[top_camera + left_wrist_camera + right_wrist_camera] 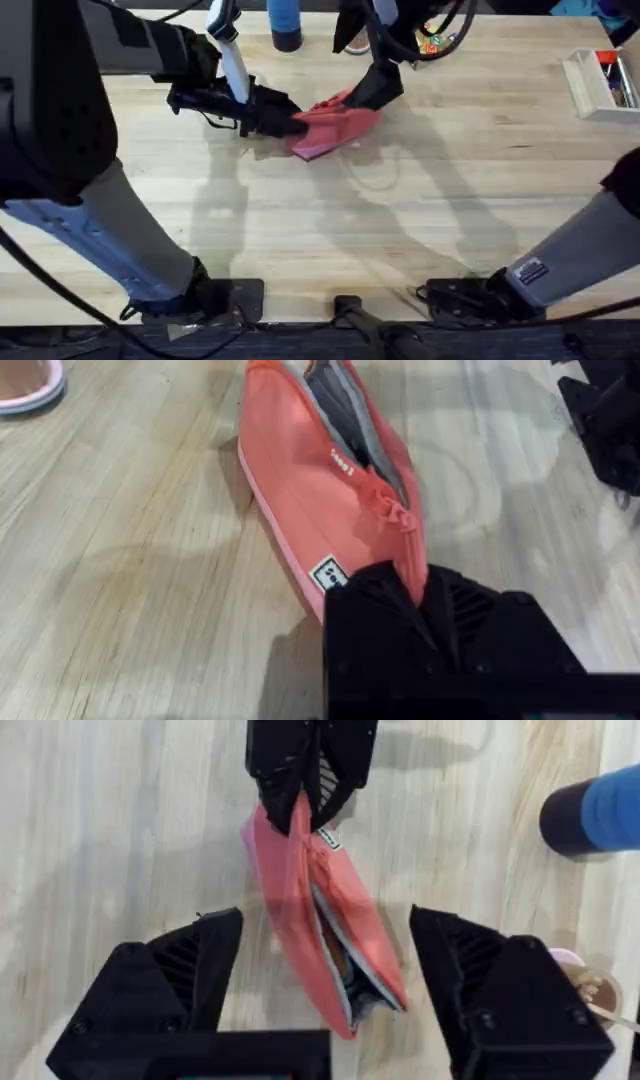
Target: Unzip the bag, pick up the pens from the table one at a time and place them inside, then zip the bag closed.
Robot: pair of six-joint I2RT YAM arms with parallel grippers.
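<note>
Overhead view first: the pink bag is seen lying on the light wooden desk, toward the far side and a little left of centre. The left end effector is clamped on the bag's left end, and the right end effector is poised at its right end; how wide that one stands cannot be told from here. A white tray is parked at the far right edge, and a blue cylinder with a dark base stands at the far edge behind the bag.

Left wrist view now: the bag is stretched away across the desk, its top seam parted so that grey lining is exposed. Its near end is pinched tight in the left end effector, the fabric bunched just above the black fingers. A small white label is sewn low on the side.

Right wrist view: the right end effector is held wide, one black finger on each side of the bag, neither touching it. The zipper is seen open, with something dark inside that cannot be made out. The left end effector is shut on the far end.
</note>
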